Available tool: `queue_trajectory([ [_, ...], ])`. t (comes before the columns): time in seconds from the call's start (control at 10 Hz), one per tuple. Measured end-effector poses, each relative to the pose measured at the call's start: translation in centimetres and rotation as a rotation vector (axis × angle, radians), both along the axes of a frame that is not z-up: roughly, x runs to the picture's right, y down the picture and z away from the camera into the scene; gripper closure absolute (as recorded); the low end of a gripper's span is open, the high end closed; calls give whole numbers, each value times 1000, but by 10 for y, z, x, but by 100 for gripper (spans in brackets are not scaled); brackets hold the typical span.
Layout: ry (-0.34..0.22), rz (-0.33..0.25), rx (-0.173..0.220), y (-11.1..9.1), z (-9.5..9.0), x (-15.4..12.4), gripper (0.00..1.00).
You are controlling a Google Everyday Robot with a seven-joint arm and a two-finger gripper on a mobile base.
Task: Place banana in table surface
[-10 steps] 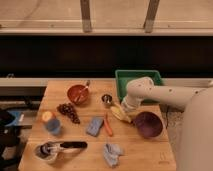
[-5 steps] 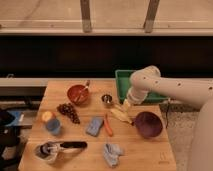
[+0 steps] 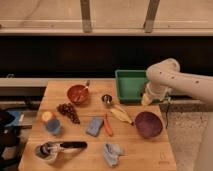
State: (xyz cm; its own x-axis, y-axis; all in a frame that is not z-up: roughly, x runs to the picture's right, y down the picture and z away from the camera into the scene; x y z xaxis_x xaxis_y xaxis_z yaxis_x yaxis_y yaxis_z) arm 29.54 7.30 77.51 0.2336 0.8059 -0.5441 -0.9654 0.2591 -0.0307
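Note:
The banana [image 3: 121,115] lies flat on the wooden table surface [image 3: 75,160], between a small metal cup [image 3: 106,99] and the purple bowl [image 3: 148,124]. It is pale yellow with brownish marks. My gripper [image 3: 146,99] hangs at the end of the white arm [image 3: 167,75], over the right front corner of the green tray [image 3: 129,82]. It is up and to the right of the banana and apart from it. Nothing shows in the gripper.
An orange stick [image 3: 108,126] and a blue sponge [image 3: 94,126] lie left of the banana. A red bowl [image 3: 78,93], grapes [image 3: 67,111], a blue cup [image 3: 51,123], a black-handled utensil [image 3: 60,147] and a blue cloth [image 3: 112,151] are spread over the table.
The arm has drawn back from over the banana, moving up and to the right toward the tray. The banana stays on the table.

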Motion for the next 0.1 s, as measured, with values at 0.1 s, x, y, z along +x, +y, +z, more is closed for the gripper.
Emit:
queue_trajectory([
  [0.1, 40, 32, -5, 5, -7, 22, 34],
])
